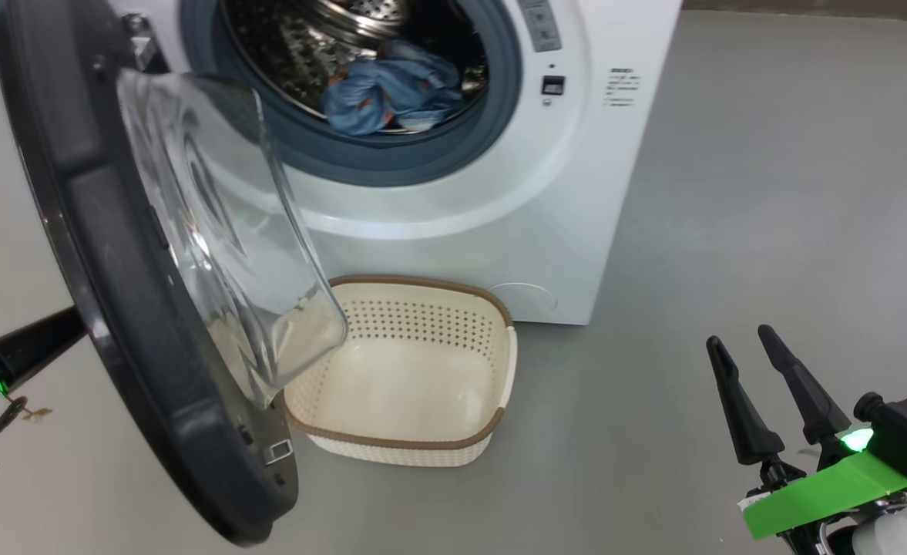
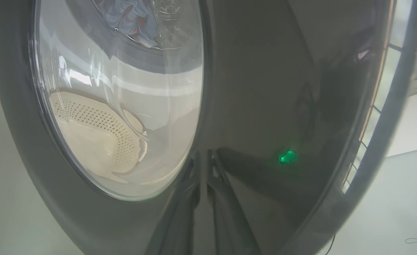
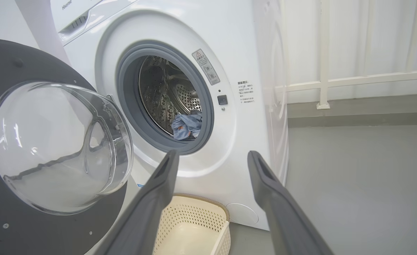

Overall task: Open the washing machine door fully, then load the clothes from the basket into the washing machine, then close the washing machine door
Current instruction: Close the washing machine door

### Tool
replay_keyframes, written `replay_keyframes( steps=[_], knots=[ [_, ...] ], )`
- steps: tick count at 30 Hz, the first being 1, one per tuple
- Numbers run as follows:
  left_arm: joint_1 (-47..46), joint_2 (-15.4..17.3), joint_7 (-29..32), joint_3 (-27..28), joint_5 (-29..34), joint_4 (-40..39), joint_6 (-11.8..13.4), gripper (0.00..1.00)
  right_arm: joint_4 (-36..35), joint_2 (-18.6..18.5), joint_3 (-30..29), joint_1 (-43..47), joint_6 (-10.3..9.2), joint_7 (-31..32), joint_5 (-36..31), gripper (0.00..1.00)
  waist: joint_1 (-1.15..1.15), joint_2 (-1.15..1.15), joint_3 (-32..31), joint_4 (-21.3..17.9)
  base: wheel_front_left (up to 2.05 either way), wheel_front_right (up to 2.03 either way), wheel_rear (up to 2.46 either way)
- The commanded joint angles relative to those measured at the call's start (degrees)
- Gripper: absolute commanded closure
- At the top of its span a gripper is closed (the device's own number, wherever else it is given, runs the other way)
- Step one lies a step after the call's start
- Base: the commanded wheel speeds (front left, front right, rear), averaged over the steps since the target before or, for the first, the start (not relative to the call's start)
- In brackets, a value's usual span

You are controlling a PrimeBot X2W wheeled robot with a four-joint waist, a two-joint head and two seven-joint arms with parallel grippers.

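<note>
The washing machine stands with its door swung out to the left, glass bowl facing inward. The clothes, a blue bundle, lie inside the steel drum. On the floor in front sits the basket, with nothing in it. My left gripper is shut, its tips against the door's glossy outer face; in the head view its dark arm reaches behind the door. At the lower right my right gripper is open and holds nothing.
Bare grey floor spreads to the right of the machine. A white railing and a pale curtain stand behind the machine on its right side. A thin cable hangs from my left wrist at the far left.
</note>
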Motion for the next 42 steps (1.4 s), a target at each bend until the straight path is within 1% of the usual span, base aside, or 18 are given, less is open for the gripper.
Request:
replay_keyframes(
  steps=[1, 6, 18, 28, 35, 42],
  knots=[
    [-1.4, 1.9, -0.5, 1.8, 0.6, -2.4, -0.6, 1.0, -1.5, -0.5, 0.7, 0.5, 0.31, -0.5, 0.0, 0.0, 0.0, 0.0, -1.1, -2.3, 0.0, 0.0, 0.0],
    [-1.8, 1.0, -2.1, 1.5, 1.8, -2.3, -1.2, 1.0, -1.8, -0.4, 0.4, 1.4, 0.31, -0.5, 0.1, 0.0, 0.0, 0.0, -1.5, -4.7, 0.0, 0.0, 0.0],
    [-2.7, -2.2, -8.5, 0.3, 6.4, -0.3, -2.7, 1.0, -2.0, 0.0, 0.0, 2.3, 0.31, -0.5, 0.0, 0.0, 0.0, 0.0, -2.8, -10.1, 0.0, 0.0, 0.0],
    [-3.1, -3.2, -12.0, 0.7, 8.2, 0.5, -3.4, 1.0, -2.5, -0.1, -0.8, 2.8, 0.31, -0.5, 0.1, 0.0, 0.0, 0.0, -2.2, -13.8, 0.0, 0.0, 0.0],
    [-3.5, -3.4, -12.8, 0.5, 8.6, 0.9, -3.8, 1.0, -2.6, 0.2, -1.4, 3.2, 0.31, -0.5, -0.1, 0.0, 0.0, 0.0, -2.0, -14.5, 0.0, 0.0, 0.0],
    [-2.5, -3.4, -13.3, 0.8, 8.5, 1.0, -4.0, 1.0, -2.6, 0.2, -1.7, 3.5, 0.31, -0.5, -0.3, 0.0, 0.0, 0.0, -2.3, -13.1, 0.0, 0.0, 0.0]
  ],
)
